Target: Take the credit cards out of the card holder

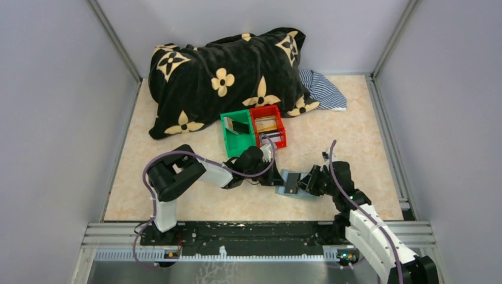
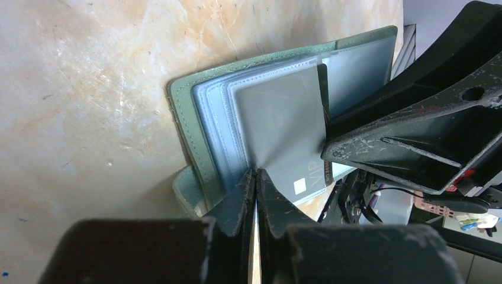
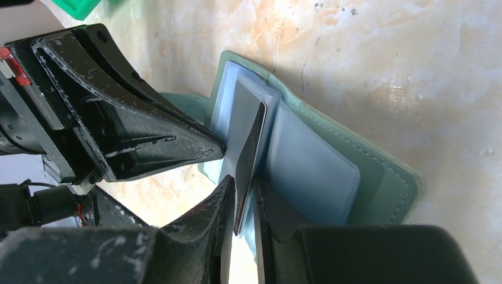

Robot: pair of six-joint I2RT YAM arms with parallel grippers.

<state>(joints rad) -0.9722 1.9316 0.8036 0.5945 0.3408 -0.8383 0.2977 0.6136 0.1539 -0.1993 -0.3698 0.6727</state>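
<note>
The holder (image 1: 290,177) lies open on the bench (image 1: 355,118), between the arms. The left hand (image 2: 256,177) is pinched shut, apparently on the holder's lower edge, anchoring it. The right hand (image 3: 243,190) is partly open around a dark card (image 3: 251,142) standing in its sleeve, placed to slide it free.

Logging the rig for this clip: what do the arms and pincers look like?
The left arm and right arm have white links, black joints and looping purple cables. The left pincer and right pincer are black, wedge-shaped, ribbed and scuffed.
</note>
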